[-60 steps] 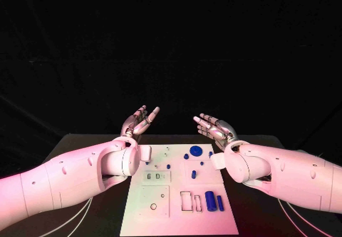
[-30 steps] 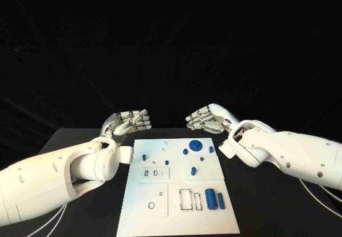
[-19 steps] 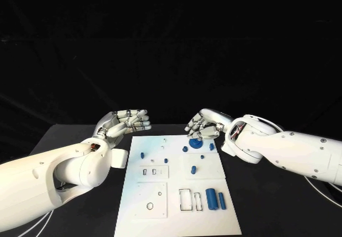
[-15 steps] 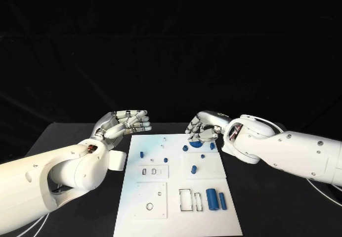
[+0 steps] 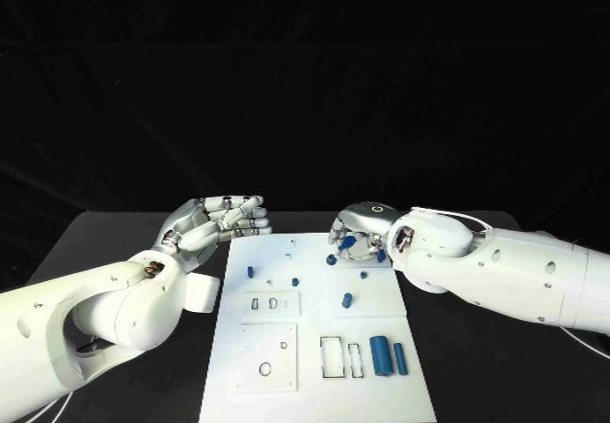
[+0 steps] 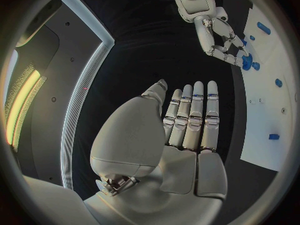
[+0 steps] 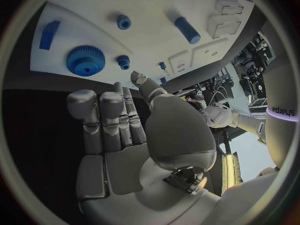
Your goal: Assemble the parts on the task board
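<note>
Task board [image 5: 318,370] serves as the landmark. Near its front edge lie two blue cylinders [image 5: 388,356]. Left hand [image 5: 216,222] hovers off its far-left corner, fingers curled on nothing. Right hand [image 5: 354,236] hangs over the blue gear [image 7: 85,60] at its far end, fingers bent, holding nothing. Advice: lower straight, pinch the gear's rim evenly.

Both arms were bulky, glossy white shells with small dark screw holes. Left hand [image 5: 216,222] and right hand [image 5: 357,231] were silver, segmented. Thin white cables trailed lower right.
</note>
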Robot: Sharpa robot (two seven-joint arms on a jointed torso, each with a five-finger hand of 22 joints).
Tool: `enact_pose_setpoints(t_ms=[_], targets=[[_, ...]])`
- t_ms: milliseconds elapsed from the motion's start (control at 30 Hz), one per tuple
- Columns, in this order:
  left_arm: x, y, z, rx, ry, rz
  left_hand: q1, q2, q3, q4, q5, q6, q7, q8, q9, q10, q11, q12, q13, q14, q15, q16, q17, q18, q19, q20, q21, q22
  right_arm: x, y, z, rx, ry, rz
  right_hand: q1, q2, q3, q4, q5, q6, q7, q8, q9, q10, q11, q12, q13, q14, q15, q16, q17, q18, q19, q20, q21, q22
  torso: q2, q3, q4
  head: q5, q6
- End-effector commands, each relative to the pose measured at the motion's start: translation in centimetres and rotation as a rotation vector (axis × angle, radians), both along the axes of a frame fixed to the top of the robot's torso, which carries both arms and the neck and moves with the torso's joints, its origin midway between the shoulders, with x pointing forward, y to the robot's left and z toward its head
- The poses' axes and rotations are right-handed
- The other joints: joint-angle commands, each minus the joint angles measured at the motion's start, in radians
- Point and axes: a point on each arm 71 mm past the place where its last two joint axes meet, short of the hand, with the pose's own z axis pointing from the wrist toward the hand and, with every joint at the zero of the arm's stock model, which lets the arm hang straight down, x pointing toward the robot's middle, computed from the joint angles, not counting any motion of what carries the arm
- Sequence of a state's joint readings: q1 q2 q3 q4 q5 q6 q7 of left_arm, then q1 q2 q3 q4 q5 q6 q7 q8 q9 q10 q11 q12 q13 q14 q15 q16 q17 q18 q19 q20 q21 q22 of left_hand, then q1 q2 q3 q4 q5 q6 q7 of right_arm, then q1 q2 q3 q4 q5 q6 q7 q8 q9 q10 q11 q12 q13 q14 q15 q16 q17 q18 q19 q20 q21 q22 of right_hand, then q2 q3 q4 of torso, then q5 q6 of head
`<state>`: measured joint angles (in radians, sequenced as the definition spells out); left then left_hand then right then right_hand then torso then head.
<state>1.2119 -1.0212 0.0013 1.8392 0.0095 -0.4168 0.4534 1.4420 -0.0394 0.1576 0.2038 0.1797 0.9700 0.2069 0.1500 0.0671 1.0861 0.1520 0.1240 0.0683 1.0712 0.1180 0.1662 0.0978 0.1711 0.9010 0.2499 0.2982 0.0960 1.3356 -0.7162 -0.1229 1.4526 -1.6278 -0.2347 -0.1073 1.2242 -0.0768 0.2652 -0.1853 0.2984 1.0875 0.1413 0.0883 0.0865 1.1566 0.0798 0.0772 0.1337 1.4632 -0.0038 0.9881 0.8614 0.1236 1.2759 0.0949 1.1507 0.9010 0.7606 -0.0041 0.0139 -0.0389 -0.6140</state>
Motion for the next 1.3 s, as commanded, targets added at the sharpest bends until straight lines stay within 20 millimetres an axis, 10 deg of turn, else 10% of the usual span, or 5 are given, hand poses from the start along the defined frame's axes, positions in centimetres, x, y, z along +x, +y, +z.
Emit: enact_pose_setpoints(t_ms=[33, 633, 1300], targets=[[-0.12, -0.2, 0.33, -0.008, -0.012, -0.025, -0.002, -0.009, -0.003, -0.001, 0.0, 0.006, 0.0, -0.007, -0.002, 0.006, 0.002, -0.004, -0.002, 0.001, 0.002, -0.006, 0.001, 0.013, 0.004, -0.001, 0.001, -0.001, 0.1, 0.18, -0.27, -0.079, -0.022, -0.005, 0.003, -0.006, 0.006, 0.007, 0.007, -0.002, -0.003, -0.004, 0.002, -0.007, -0.001, 0.006, 0.003, 0.031, -0.002, 0.042, 0.042, -0.014, 0.015, 0.003, 0.032, 0.044, 0.012, 0.0017, 0.0035, 0.003, 0.001], [-0.1, -0.01, 0.52, -0.013, -0.003, -0.026, -0.006, -0.01, -0.003, 0.001, 0.0, 0.001, 0.007, -0.018, -0.002, 0.002, 0.008, -0.018, -0.002, -0.004, 0.006, -0.016, 0.002, 0.013, 0.0, 0.002, -0.005, -0.006, 0.26, 0.93, -0.82, -0.116, -0.013, 0.004, 0.016, -0.009, 0.045, 0.022, 0.017, 0.005, 0.0, -0.004, 0.007, 0.004, 0.0, 0.016, 0.012, 0.039, 0.0, 0.21, 0.207, -0.05, 0.1, 0.006, 0.197, 0.288, 0.024, 0.0065, 0.011, 0.004, 0.001], [-0.2, 0.03, 0.51, -0.03, 0.021, -0.022, -0.024, -0.014, -0.014, 0.011, -0.002, 0.003, 0.011, -0.025, -0.001, 0.003, 0.012, -0.027, 0.0, -0.004, 0.009, -0.023, 0.005, 0.013, -0.002, 0.004, -0.008, -0.01, 0.37, 1.16, -1.26, -0.134, -0.004, -0.001, 0.028, -0.003, 0.092, 0.032, 0.009, 0.034, -0.005, 0.005, 0.015, 0.033, -0.007, 0.026, 0.018, 0.041, -0.004, 0.279, 0.272, -0.06, 0.12, 0.005, 0.246, 0.362, 0.032, 0.0069, 0.017, -0.003, -0.005]])
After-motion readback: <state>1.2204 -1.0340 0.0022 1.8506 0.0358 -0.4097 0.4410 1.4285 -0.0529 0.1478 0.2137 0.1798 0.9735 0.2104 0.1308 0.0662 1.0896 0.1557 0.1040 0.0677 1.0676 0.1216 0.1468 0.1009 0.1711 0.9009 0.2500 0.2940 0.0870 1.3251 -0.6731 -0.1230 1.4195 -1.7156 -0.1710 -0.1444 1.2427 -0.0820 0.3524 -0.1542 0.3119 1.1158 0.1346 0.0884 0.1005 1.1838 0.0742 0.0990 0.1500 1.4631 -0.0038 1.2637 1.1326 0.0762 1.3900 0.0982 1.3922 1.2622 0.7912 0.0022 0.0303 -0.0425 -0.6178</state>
